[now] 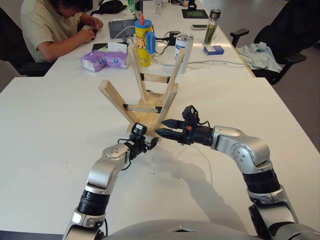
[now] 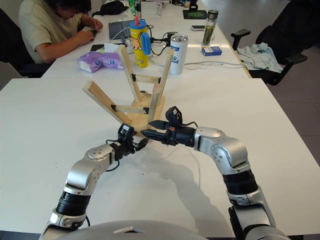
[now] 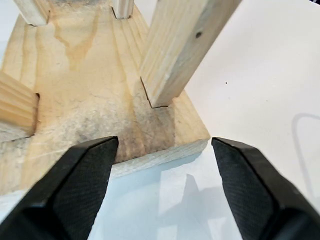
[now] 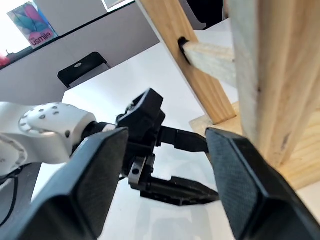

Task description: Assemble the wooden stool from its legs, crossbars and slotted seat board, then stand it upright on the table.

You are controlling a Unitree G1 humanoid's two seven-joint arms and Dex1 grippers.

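The white table (image 1: 50,150) spreads wide to the left and right of the stool (image 1: 145,100), and more of it runs on the near side around both arms. Its far edge lies just behind the stool, where a second table carries a tissue pack (image 1: 105,59), a yellow cup (image 1: 144,42) and a white can (image 1: 184,52). The stool stands upside down near the middle of the table's width, in its far half. Its seat board (image 3: 100,100) is down on the tabletop, and its legs point up and splay outward, joined by crossbars (image 1: 142,107). The left gripper (image 1: 150,143) sits low at the board's near edge with its fingers (image 3: 80,180) spread wide, and the board's corner and one leg (image 3: 185,45) lie just ahead of them. Whether a pad touches the wood cannot be told. The right gripper (image 1: 160,132) is higher than it, just beside the same near corner, pointing toward the left gripper. Its fingers (image 4: 100,175) are also apart, close by a leg and gripping nothing. The two grippers' tips are near each other. The cup, can and tissue pack carry print.
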